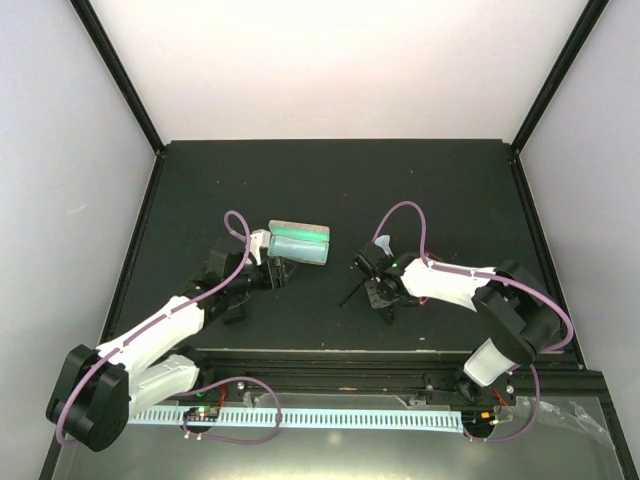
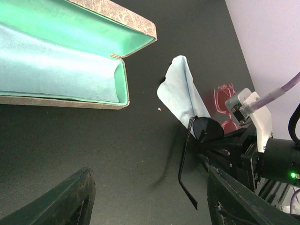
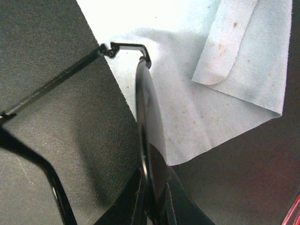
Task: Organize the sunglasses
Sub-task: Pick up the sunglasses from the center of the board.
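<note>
My right gripper (image 3: 154,199) is shut on the black sunglasses (image 3: 150,117), pinching a dark lens edge-on, with one temple arm swung open to the left. In the left wrist view the black pair (image 2: 206,129) hangs from that gripper just above the table, its temple pointing down. The red sunglasses (image 2: 224,104) lie behind it by the right arm. My left gripper (image 2: 150,201) is open and empty, next to the open beige case (image 2: 61,65) with its green lining. From above, the right gripper (image 1: 378,283) is right of the case (image 1: 300,243) and the left gripper (image 1: 268,272) is just below it.
A light blue cloth (image 2: 180,89) lies on the black table under and behind the held pair; it also shows in the right wrist view (image 3: 211,56) and from above (image 1: 383,243). Black frame posts and white walls bound the table.
</note>
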